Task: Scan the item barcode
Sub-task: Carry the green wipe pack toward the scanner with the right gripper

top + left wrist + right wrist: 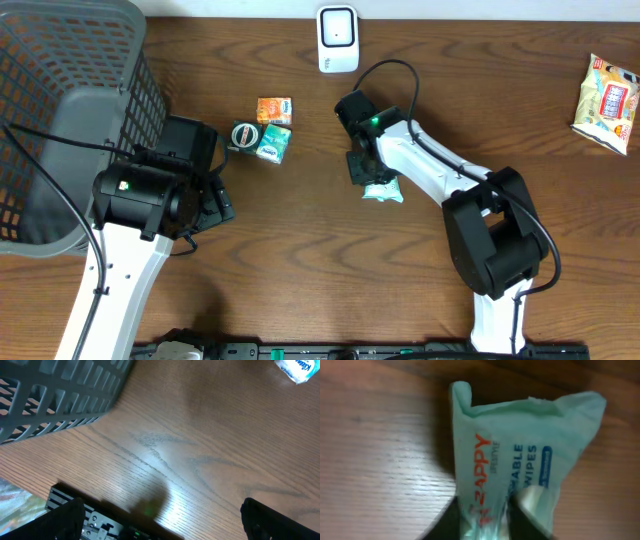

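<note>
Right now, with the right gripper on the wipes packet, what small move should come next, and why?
Probably a short lift straight up. The right gripper pinches the wipes packet at one end, the packet lies on the table, and the white scanner stands apart, farther back.

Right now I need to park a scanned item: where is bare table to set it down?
Bare wood: between the scanner and the snack bag, and the near edge between left arm and right arm. Crowded: small packs beside the basket, and the wipes pack mid-table.
</note>
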